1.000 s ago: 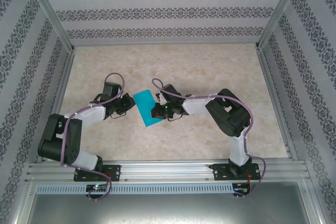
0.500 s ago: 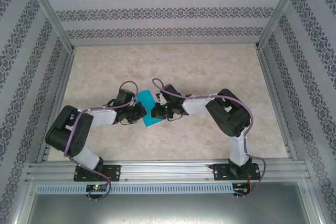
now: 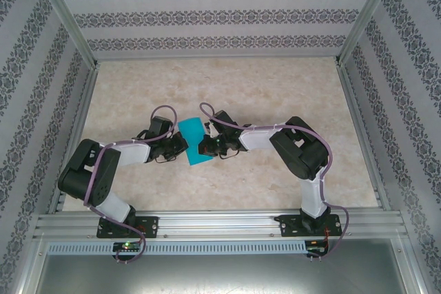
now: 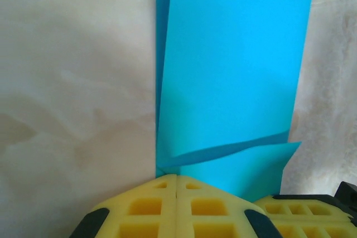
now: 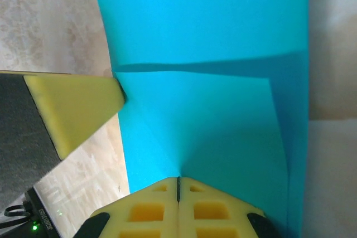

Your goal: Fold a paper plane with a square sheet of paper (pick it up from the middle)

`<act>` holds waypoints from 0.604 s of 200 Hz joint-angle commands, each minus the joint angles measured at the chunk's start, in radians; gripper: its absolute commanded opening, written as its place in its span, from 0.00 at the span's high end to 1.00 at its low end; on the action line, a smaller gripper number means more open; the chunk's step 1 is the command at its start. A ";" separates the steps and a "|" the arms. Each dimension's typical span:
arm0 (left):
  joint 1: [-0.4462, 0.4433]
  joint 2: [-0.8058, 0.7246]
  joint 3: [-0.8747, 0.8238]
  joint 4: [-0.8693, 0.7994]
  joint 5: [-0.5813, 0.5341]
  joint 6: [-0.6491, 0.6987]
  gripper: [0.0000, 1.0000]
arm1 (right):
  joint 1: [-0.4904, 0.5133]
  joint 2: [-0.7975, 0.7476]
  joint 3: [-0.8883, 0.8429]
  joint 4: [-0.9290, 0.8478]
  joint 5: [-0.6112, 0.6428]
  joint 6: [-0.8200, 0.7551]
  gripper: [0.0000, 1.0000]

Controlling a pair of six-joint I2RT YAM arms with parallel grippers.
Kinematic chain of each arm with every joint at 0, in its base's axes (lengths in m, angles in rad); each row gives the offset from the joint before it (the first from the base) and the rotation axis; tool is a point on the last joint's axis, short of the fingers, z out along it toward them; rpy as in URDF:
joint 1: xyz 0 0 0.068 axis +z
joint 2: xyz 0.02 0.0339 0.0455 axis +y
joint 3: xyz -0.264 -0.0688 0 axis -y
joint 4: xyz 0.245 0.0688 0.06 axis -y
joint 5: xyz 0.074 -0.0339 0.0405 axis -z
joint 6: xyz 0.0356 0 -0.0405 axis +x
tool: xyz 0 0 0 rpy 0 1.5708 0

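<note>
A teal paper (image 3: pixel 194 141), folded into a strip, lies flat on the marbled desk (image 3: pixel 289 87) between the two arms. Its long axis runs away from the bases, tipped slightly. The left pincer (image 3: pixel 180 144) touches its left long edge and the right pincer (image 3: pixel 209 147) its right long edge, about equally near. Both pincers have their yellow pads pressed together, tips against the paper. Whether a layer is caught between the pads cannot be told. A corner flap lifts beside the right pincer. Small print on a black part in the right wrist view is too small to read.
</note>
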 commanded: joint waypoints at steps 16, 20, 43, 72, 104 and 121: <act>0.056 -0.026 -0.007 -0.103 -0.099 0.037 0.95 | 0.016 0.020 -0.024 -0.104 0.034 0.002 1.00; 0.056 -0.032 -0.006 -0.104 -0.101 0.038 0.95 | 0.015 0.020 -0.021 -0.105 0.032 0.002 1.00; 0.056 -0.063 0.002 -0.116 -0.095 0.043 0.94 | 0.018 0.019 -0.015 -0.107 0.030 0.000 1.00; 0.055 -0.111 0.009 -0.107 -0.054 0.041 0.90 | 0.020 0.018 -0.013 -0.103 0.029 0.002 1.00; 0.015 -0.130 0.026 -0.050 0.025 0.039 0.89 | 0.022 0.012 -0.012 -0.097 0.032 0.006 1.00; -0.018 -0.094 0.053 -0.046 0.044 0.050 0.90 | 0.021 0.012 -0.010 -0.093 0.031 0.010 1.00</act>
